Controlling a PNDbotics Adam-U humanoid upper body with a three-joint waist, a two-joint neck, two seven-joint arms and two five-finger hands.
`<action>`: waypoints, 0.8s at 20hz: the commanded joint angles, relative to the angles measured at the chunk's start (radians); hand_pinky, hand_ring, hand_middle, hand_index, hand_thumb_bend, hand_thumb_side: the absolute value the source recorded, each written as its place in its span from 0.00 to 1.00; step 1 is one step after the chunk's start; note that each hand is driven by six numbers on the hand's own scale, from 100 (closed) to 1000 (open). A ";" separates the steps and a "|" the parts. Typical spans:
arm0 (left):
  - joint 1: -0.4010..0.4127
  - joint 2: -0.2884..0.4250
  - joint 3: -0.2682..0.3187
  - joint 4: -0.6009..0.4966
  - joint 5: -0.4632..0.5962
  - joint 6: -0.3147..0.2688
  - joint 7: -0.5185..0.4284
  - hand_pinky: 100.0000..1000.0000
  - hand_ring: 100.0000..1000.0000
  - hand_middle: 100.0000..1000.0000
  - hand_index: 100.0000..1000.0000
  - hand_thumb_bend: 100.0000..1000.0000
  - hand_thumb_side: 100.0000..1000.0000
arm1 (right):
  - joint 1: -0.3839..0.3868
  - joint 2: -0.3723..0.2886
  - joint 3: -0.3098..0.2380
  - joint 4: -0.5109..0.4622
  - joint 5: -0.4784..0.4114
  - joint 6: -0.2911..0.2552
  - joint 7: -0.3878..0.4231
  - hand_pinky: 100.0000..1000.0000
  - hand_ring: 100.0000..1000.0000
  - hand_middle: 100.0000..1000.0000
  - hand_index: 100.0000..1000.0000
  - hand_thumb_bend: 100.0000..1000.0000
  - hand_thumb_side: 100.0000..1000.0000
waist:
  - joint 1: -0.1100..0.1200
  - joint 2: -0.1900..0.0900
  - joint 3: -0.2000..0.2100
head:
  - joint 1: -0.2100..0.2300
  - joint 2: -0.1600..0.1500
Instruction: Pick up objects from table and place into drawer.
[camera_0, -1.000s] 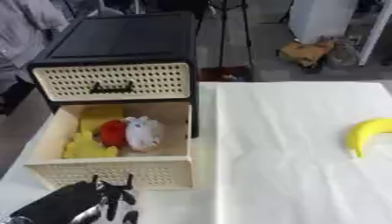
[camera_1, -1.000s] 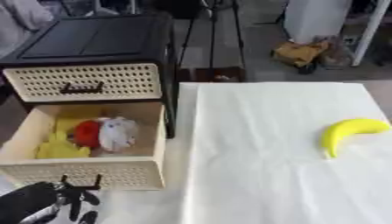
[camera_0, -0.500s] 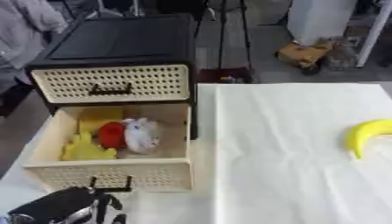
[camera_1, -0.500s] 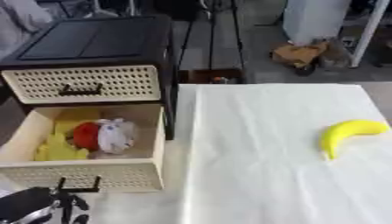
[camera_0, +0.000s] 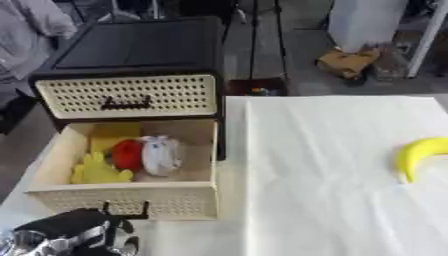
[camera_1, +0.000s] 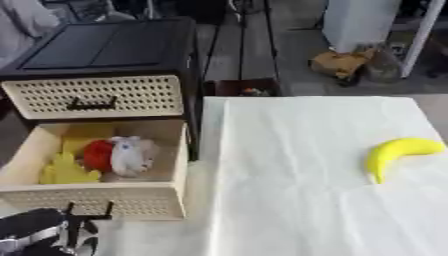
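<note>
Left hand (camera_0: 74, 237) visible at seven o'clock, low at the frame edge, black and silver, partly cropped; finger position indeterminate. Right hand not observed in either view.

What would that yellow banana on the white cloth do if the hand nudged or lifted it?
The banana lies on its curved side on the flat cloth, so a nudge would probably spin or slide it, not roll it. Its smooth, glossy skin suggests that it could slip. It looks stiff enough to keep its shape when lifted.
</note>
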 joint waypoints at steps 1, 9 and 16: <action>-0.021 0.003 0.039 -0.005 -0.023 0.013 -0.061 0.00 0.09 0.59 0.95 0.00 1.00 | -0.007 -0.019 -0.014 -0.013 0.003 0.001 -0.008 0.67 0.66 0.48 0.64 0.00 0.83 | -0.003 -0.016 -0.001 | -0.002 -0.012; -0.035 -0.005 0.089 -0.083 -0.046 0.016 -0.178 0.00 0.09 0.58 0.96 0.00 1.00 | -0.002 -0.016 -0.015 -0.013 -0.001 0.008 -0.011 0.67 0.66 0.47 0.64 0.00 0.82 | -0.004 -0.013 0.002 | -0.004 -0.016; -0.033 -0.005 0.090 -0.080 -0.058 0.028 -0.186 0.00 0.09 0.59 0.96 0.00 1.00 | -0.006 -0.012 -0.013 -0.013 -0.009 -0.001 -0.009 0.67 0.66 0.47 0.64 0.00 0.82 | -0.002 -0.014 -0.001 | -0.004 -0.023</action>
